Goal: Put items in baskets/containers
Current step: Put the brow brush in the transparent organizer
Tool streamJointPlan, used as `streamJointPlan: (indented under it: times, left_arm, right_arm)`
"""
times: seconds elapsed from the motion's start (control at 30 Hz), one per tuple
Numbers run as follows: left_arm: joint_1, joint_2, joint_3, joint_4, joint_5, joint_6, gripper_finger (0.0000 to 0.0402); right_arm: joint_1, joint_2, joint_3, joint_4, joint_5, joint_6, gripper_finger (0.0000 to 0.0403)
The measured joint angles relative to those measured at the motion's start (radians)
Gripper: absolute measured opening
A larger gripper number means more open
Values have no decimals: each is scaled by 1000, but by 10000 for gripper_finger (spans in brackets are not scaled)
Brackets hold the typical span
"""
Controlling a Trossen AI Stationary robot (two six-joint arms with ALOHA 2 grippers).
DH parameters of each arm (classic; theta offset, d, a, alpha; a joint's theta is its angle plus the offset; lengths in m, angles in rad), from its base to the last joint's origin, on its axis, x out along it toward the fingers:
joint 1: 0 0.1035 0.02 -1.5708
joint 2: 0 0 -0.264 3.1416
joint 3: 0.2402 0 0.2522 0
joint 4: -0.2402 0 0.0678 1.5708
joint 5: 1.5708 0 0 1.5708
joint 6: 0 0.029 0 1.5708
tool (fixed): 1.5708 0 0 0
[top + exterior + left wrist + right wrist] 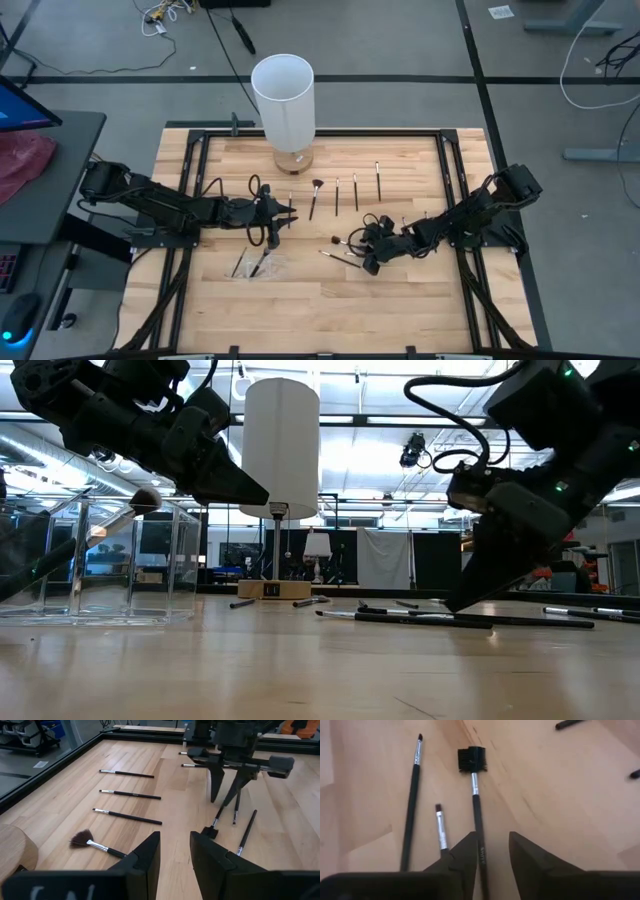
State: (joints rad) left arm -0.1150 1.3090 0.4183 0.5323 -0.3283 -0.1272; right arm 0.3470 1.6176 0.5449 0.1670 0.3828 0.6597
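Here, three brushes (442, 812) (one comb-headed) lie before the right gripper (492, 851)

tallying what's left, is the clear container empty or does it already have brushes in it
Not empty: the clear container holds at least one brush leaning inside; the high view shows dark handles there too.

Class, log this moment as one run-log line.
left gripper: open, empty, beside fan brush | right gripper: open, low over comb brush | clear container: holds brushes

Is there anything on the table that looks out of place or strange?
Nothing is spilled or broken. Some brushes lie in a neat row, others lie scattered near the open right gripper. The clear container already holds brushes; the open left gripper is above the table.
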Motion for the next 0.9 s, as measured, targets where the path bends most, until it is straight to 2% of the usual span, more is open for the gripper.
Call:
streamJointPlan:
  times: [0.2, 0.43, 0.53, 0.7, 0.9]
  left_arm:
    - [0, 0, 0, 0, 0, 0, 110]
    - [0, 0, 0, -3, 0, 0, 110]
    - [0, 0, 0, -3, 0, 0, 110]
    - [0, 0, 0, -3, 0, 0, 110]
    - [0, 0, 0, -2, 0, 0, 110]
  right_arm:
    - [-1, 19, 0, 43, 3, -147, 102]
    - [0, 130, 1, 210, 62, -236, 139]
    - [2, 182, 2, 264, 87, -243, 140]
    - [-1, 231, 2, 347, 94, -278, 109]
    - [-22, 256, 6, 350, 80, -319, 69]
